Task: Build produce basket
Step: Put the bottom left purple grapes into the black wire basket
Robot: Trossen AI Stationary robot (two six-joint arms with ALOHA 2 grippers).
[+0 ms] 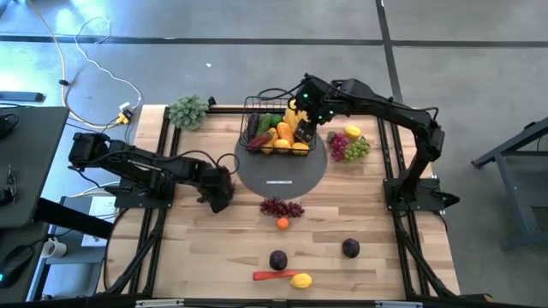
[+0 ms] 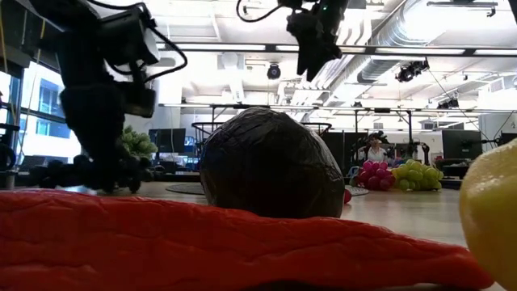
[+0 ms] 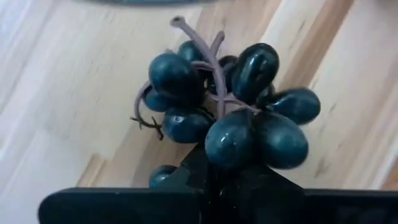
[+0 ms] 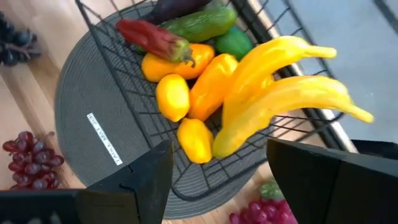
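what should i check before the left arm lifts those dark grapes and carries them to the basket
1. Left gripper shut on the dark grapes: ok.
2. Grip firm enough to lift: cannot tell; the bunch looks held low by one end.
3. Basket upright on the grey mat: ok.
4. Room in the basket: cannot tell, already well filled.
5. Right gripper out of the way: not ok, it hangs open over the basket by the bananas.

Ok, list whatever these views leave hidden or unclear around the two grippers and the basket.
- Left gripper, left wrist view: its fingertips are buried under the dark grapes.
- The same gripper in the high view: grapes hidden beneath the arm.
- Basket, high view: lower layers covered by the bananas and peppers.
- Low view: a dark plum blocks the basket.
- Right gripper: open, fingers cut by the edge.
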